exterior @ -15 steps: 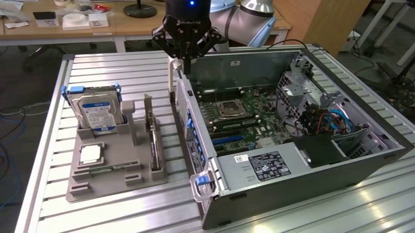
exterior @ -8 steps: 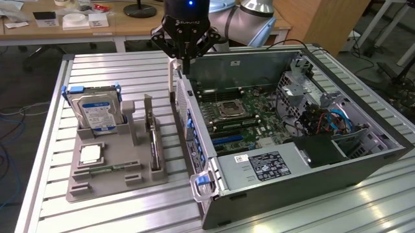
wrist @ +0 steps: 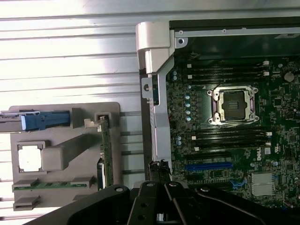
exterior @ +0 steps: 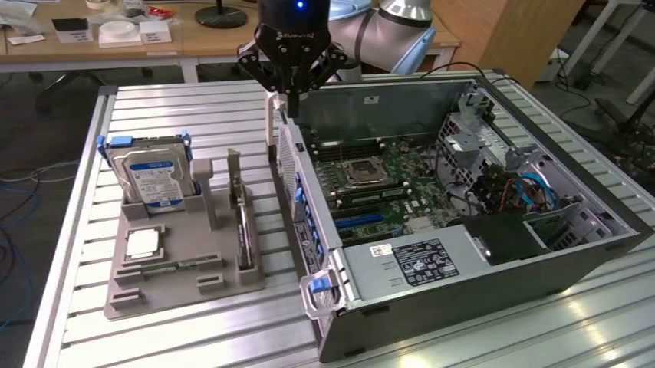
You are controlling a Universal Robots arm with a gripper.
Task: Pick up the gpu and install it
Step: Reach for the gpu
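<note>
The end effector (exterior: pixel 293 106) is closed and empty above the computer case (exterior: pixel 481 295). A good pick needs it square over the upright gpu (exterior: pixel 244 226), left of the case.

exterior view, position: off the arm, high above a near corner of the table (exterior: pixel 184 115) and well back from it.
exterior view, facing: looks down at a slant across the slats and the open computer case (exterior: pixel 492 284), toward the arm (exterior: pixel 394 27) at the far side.
wrist view, position: on the arm behind the hand (wrist: pixel 159 180), close over the scene.
wrist view, facing: looks straight down past the hand's dark links.
shared ground: the case's rim, the motherboard (exterior: pixel 394 180) with its cpu socket (wrist: pixel 233 106), the gray holder (wrist: pixel 70 150) beside the case, and the slats between them.
nearness: the exterior view takes in the whole case, while the wrist view takes in part of it.
</note>
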